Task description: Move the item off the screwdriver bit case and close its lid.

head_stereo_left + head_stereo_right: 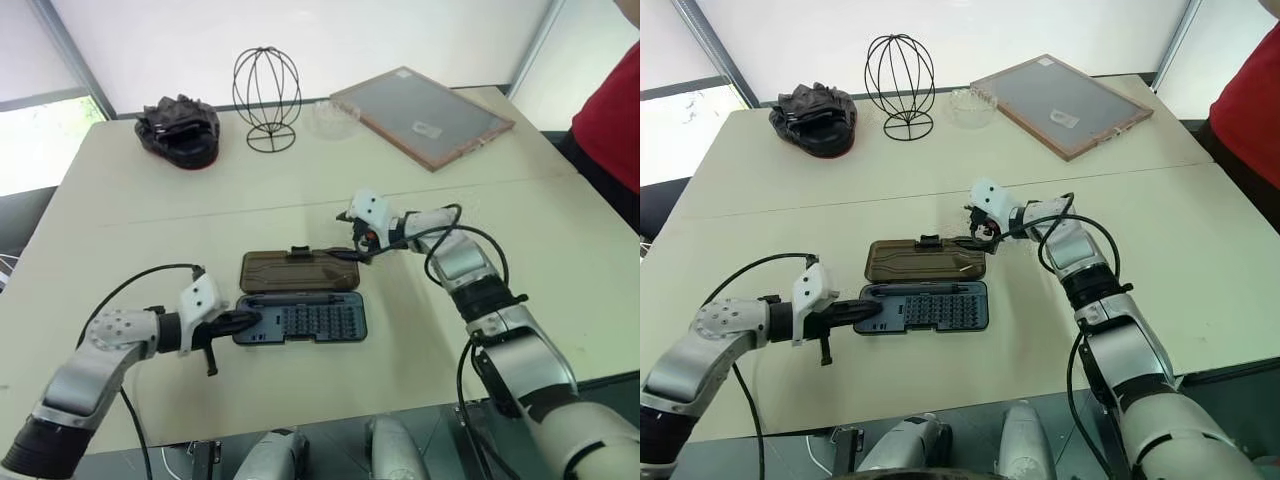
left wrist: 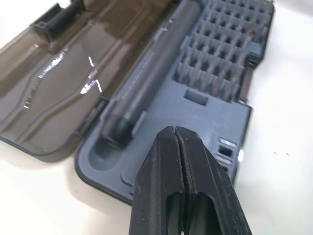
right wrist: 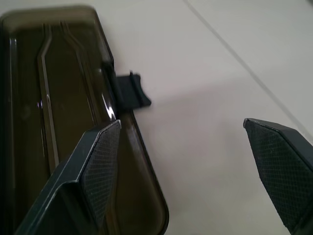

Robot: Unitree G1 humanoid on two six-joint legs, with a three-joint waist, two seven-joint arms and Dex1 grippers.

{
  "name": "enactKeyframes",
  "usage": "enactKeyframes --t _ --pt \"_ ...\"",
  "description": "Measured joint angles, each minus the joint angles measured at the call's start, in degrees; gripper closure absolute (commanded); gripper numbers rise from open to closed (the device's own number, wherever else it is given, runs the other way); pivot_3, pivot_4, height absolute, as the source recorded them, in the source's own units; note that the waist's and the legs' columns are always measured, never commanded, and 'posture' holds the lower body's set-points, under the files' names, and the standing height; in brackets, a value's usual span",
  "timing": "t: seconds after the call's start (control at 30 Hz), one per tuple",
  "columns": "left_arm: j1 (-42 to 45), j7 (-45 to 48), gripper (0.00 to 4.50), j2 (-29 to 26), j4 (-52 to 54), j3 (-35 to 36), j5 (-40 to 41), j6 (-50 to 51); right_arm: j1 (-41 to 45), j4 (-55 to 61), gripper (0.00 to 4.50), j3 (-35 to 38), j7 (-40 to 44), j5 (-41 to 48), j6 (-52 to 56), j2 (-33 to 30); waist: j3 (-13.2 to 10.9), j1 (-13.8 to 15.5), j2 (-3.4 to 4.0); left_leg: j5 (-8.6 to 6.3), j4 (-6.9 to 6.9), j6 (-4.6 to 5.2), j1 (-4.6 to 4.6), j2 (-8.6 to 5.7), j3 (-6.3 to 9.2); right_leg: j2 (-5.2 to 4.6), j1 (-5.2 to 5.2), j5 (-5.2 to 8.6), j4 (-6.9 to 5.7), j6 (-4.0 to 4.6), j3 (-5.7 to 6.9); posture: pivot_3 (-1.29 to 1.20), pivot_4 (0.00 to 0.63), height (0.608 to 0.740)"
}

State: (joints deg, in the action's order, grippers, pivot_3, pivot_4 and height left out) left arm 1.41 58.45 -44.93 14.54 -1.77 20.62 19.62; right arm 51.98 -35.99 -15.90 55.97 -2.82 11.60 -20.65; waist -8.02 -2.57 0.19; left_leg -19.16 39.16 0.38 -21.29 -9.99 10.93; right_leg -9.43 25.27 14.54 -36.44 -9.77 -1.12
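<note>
Beige table [image 1: 150,215]: I see the case [image 1: 300,318] open near its front edge, lid [image 1: 297,271] flat behind the tray. Left gripper [image 1: 247,320], jaws pressed together, empty, over the tray's left end. Right gripper [image 1: 352,254], jaws wide, at the lid's right end.

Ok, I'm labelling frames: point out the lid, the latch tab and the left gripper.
lid [image 1: 290,270], left eye view, middle of the smoky-brown panel.
latch tab [image 3: 133,91], right wrist view, centre of the black tab.
left gripper [image 2: 174,134], left wrist view, tip where the shut fingers meet.
</note>
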Motion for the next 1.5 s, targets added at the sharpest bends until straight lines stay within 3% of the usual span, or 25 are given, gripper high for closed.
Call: enactKeyframes --t 0.1,0.17,0.23,0.4,0.43,0.63,0.73,0.83,0.93,1.07,1.2,1.33,1.5 --pt "-0.6 0.2 4.48 0.0 0.0 0.1 0.0 -0.5 2.7 -4.9 0.35 -2.1 1.3 -1.7 1.9 1.7 0.0 -0.1 0.01 0.0 -0.01 0.0 0.02 0.0 0.0 0.0 -0.01 0.0 -0.01 0.0 0.0 0.0 0.15 0.74" --pt "-0.9 0.3 4.5 0.0 0.0 0.2 0.0 -0.5 4.2 -7.3 0.88 -2.4 1.9 -2.1 2.4 2.8 0.0 -0.1 0.05 0.0 -0.01 0.0 0.03 0.0 0.0 0.0 -0.02 0.0 -0.02 0.0 0.0 0.0 0.15 0.74" --pt "-1.2 0.2 4.5 0.0 0.1 0.3 0.0 -0.5 5.6 -9.8 1.7 -2.9 2.4 -2.7 2.5 3.6 0.0 -0.1 0.05 0.0 -0.04 0.0 0.13 0.01 0.01 0.0 -0.1 0.0 -0.02 0.0 0.0 0.0 0.15 0.74" --pt "-3.1 1.1 4.5 -1.2 0.6 0.5 0.1 -0.5 7.7 -15.0 4.29 -4.7 4.6 -3.9 -0.2 5.6 0.2 0.0 0.19 -0.02 -0.36 0.01 1.07 0.02 0.01 0.01 -0.95 0.0 0.2 0.01 0.0 0.0 0.15 0.74" --pt "-3.4 1.2 4.5 -1.2 0.7 0.8 0.2 -0.4 8.5 -15.9 4.41 -5.4 5.8 -4.9 -1.8 5.5 0.3 0.0 0.29 -0.02 -0.34 0.01 1.07 0.02 0.0 0.01 -0.95 0.0 0.2 0.01 -0.02 0.0 0.15 0.74" --pt "-4.5 1.4 4.5 -1.4 0.5 0.9 0.4 -0.1 10.2 -21.1 4.41 -7.1 5.9 -7.8 -7.4 6.6 1.1 0.0 0.57 -0.2 -0.36 -0.2 1.29 0.42 0.0 0.43 -1.07 0.01 0.22 0.03 -0.15 0.0 0.15 0.74" --pt "-5.2 1.6 4.5 -2.0 0.4 0.9 0.5 -0.1 10.2 -22.8 4.41 -8.8 2.8 -10.0 -14.2 7.0 1.2 0.0 0.62 -0.3 -0.51 -0.33 1.89 0.68 -0.05 0.67 -1.38 0.02 0.31 0.06 -0.19 0.0 0.15 0.74" --pt "-5.4 1.5 4.5 -1.9 0.3 0.9 1.3 0.4 9.1 -22.6 4.41 -10.5 -2.4 -13.0 -22.9 6.0 1.2 0.1 0.69 -0.27 -0.53 -0.39 1.93 0.77 -0.06 0.79 -1.61 0.03 0.3 0.09 -0.23 0.0 0.15 0.74" --pt "-5.7 1.2 4.5 -1.5 0.8 0.7 2.3 2.5 5.8 -14.9 4.41 -10.6 -8.5 -16.2 -30.3 1.9 1.0 0.9 0.95 -0.26 -0.48 -0.4 1.76 0.73 -0.12 0.78 -1.15 0.02 0.23 0.09 -0.3 0.0 0.15 0.74" --pt "-5.6 1.3 4.5 -0.9 0.1 0.2 2.5 4.1 -0.9 2.6 4.41 -6.0 -14.7 -17.8 -31.3 -6.0 0.9 1.9 0.91 -0.26 -0.33 -0.43 0.82 0.76 -0.05 0.82 -0.42 0.01 0.12 0.1 -0.27 0.0 0.15 0.74" --pt "-2.8 1.3 4.5 0.2 0.3 -0.3 3.8 7.0 -8.4 17.3 4.41 -4.7 -16.1 -18.2 -30.1 -7.0 0.9 1.5 0.89 -0.27 -0.4 -0.44 0.81 0.79 -0.17 0.81 -0.43 0.01 0.18 0.1 -0.28 0.0 0.15 0.74" --pt "1.4 0.9 4.5 2.2 3.1 1.9 13.8 17.2 -12.3 23.1 4.41 -5.7 -15.7 -18.9 -29.5 -7.3 0.7 1.6 0.62 -0.27 -0.33 -0.44 0.79 0.82 -0.17 0.84 -0.46 0.01 0.18 0.1 -0.28 0.0 0.15 0.74" --pt "10.1 -1.4 4.5 1.5 1.0 11.9 27.8 29.1 -12.7 23.5 4.41 -6.9 -16.3 -20.7 -32.4 -7.8 0.5 1.8 0.52 -0.27 -0.29 -0.44 0.8 0.81 -0.15 0.85 -0.47 0.01 0.19 0.1 -0.26 0.0 0.15 0.74"
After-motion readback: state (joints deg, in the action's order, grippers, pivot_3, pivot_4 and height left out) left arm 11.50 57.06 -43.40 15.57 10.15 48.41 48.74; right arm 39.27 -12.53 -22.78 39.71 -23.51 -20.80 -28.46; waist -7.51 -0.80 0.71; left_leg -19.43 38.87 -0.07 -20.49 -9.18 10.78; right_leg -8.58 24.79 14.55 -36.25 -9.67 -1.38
